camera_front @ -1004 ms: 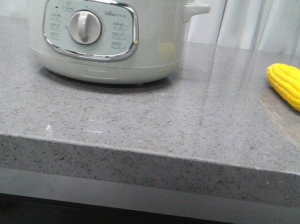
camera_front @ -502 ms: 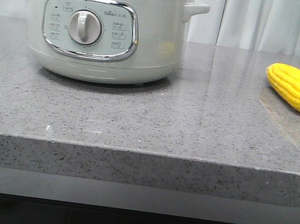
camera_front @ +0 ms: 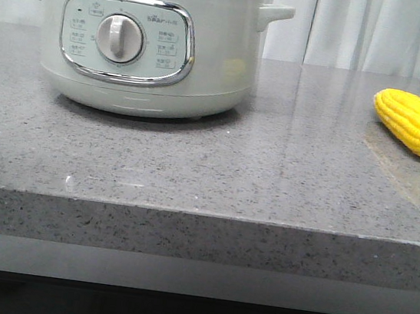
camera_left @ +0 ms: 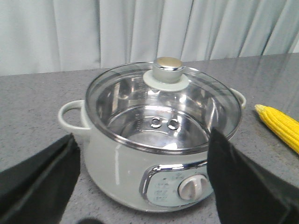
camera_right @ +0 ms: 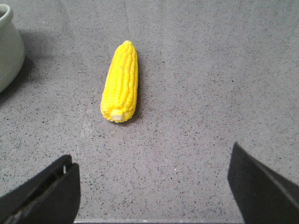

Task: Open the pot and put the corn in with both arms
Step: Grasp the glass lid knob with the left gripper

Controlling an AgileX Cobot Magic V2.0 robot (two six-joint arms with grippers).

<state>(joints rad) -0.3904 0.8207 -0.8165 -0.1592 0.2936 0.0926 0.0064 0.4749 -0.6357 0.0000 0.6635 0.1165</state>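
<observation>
The pale green-white pot stands at the back left of the grey counter, its dial facing me. A glass lid with a round metal knob covers it; through the glass the steel bowl looks empty. The yellow corn lies on the counter at the far right, stub end toward the front. My left gripper hovers open in front of the pot, above dial height, holding nothing. My right gripper is open above bare counter, short of the corn. Neither gripper shows in the front view.
White curtains hang behind the counter. The counter's front edge runs across the front view. The stretch of counter between pot and corn is bare stone. The pot's side handles stick out left and right.
</observation>
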